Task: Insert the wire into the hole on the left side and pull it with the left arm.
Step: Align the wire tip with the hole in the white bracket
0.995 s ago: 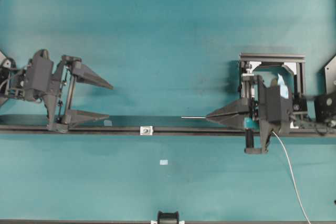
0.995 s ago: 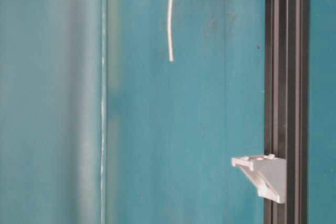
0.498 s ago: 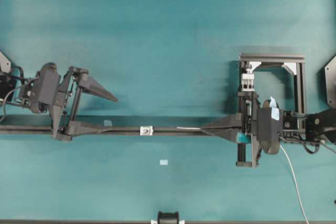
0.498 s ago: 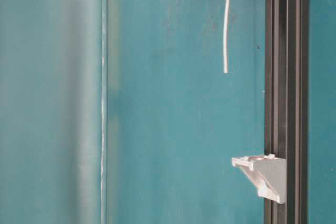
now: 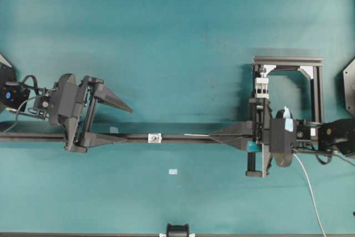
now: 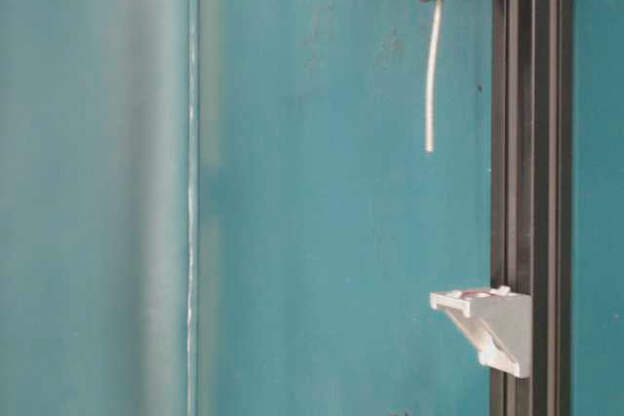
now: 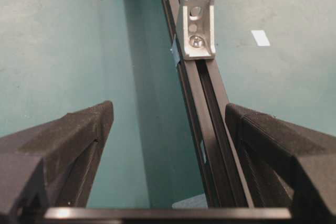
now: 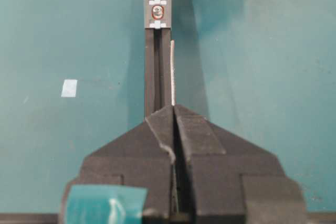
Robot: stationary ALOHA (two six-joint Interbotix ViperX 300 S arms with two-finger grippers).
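Right wrist view: right gripper clamped on wire, tip aimed along rail, just right of hole; left gripper spread wide.

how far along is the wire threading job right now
Done: the right gripper is shut on the wire. In hand: the wire's free end lies along the rail, short of the hole. Left: insert it, then pull with the open left gripper waiting beyond the fitting.
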